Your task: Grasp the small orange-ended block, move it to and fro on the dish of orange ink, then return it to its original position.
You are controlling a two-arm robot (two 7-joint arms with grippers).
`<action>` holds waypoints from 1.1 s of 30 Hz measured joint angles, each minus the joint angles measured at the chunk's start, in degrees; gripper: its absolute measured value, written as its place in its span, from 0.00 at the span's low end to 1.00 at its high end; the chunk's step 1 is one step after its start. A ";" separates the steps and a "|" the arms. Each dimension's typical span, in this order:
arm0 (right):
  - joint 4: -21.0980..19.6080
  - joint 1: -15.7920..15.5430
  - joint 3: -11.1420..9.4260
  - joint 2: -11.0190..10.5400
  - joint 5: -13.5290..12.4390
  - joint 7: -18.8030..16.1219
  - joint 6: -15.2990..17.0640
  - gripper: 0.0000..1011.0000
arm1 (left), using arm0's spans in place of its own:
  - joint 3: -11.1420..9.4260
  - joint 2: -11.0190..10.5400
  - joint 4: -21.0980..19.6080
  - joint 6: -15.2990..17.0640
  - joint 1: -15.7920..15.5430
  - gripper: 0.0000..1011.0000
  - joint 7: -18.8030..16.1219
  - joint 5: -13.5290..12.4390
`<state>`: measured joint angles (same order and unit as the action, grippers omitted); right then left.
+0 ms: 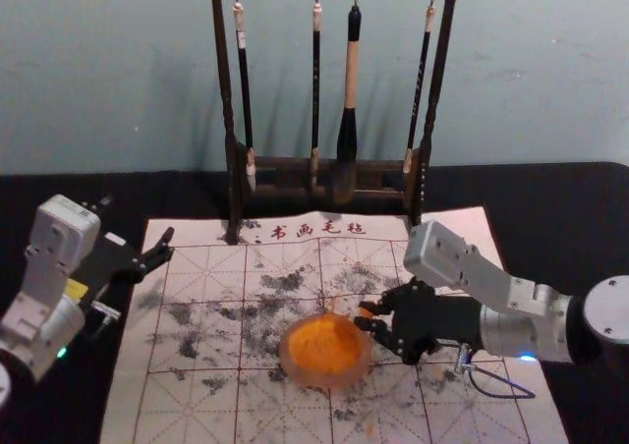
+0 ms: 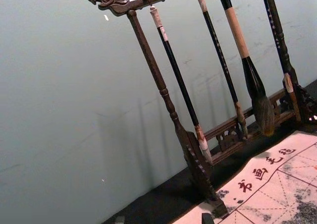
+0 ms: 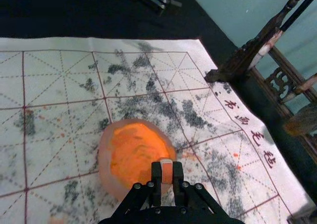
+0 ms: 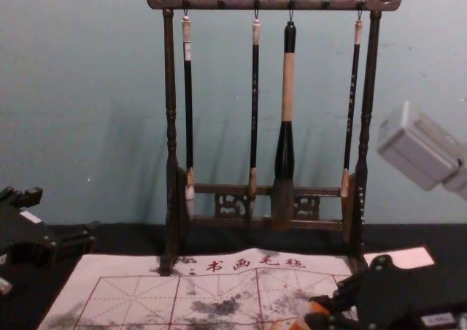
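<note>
- Head view: the right end effector (image 1: pixel 366 315) reaches in from the robot's right, its tips beside the dish's right edge. It is closed to a narrow grip around the small orange-ended block.
- The orange-ended block (image 1: pixel 367 312) sits between those tips. In the right wrist view its pale top and orange side show between the fingers, in line with the dish's rim; whether it touches the rim or the ink, I cannot tell.
- The dish (image 1: pixel 292 373) is round and pale, and rests on the writing mat toward the robot.
- Orange ink (image 1: pixel 322 340) covers most of its inside, with darker streaks through it in the right wrist view.
- Around the dish lies the writing mat (image 1: pixel 197 419), pale cloth with a red grid and dashed guide lines. It carries dark smudges and a few small orange spots, with a row of dark red characters (image 1: pixel 316 231) along its far side.
- The left end effector (image 1: pixel 136 223) is parked near the mat's left side, spread wide with nothing between its tips.
- Beyond the characters stands a dark wooden rack (image 1: pixel 225 81), upright, its feet at the mat's far edge.
- Four brushes hang from its top rail: three slim ones and one thick brush (image 1: pixel 351 81), third from the left.
- The counter (image 1: pixel 550 194) beneath has a black covering, and a pale blue-green wall (image 1: pixel 108 81) rises behind.
</note>
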<state>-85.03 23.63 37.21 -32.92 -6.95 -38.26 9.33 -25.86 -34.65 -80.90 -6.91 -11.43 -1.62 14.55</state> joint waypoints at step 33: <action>-5.94 0.14 2.66 -3.32 1.13 -3.70 3.07 0.11 | 0.00 0.00 0.00 0.00 0.00 0.99 0.00 -0.01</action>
<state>-90.97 23.76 39.87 -36.24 -5.82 -41.96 12.40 -25.86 -34.64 -80.90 -6.91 -11.43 -1.62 14.54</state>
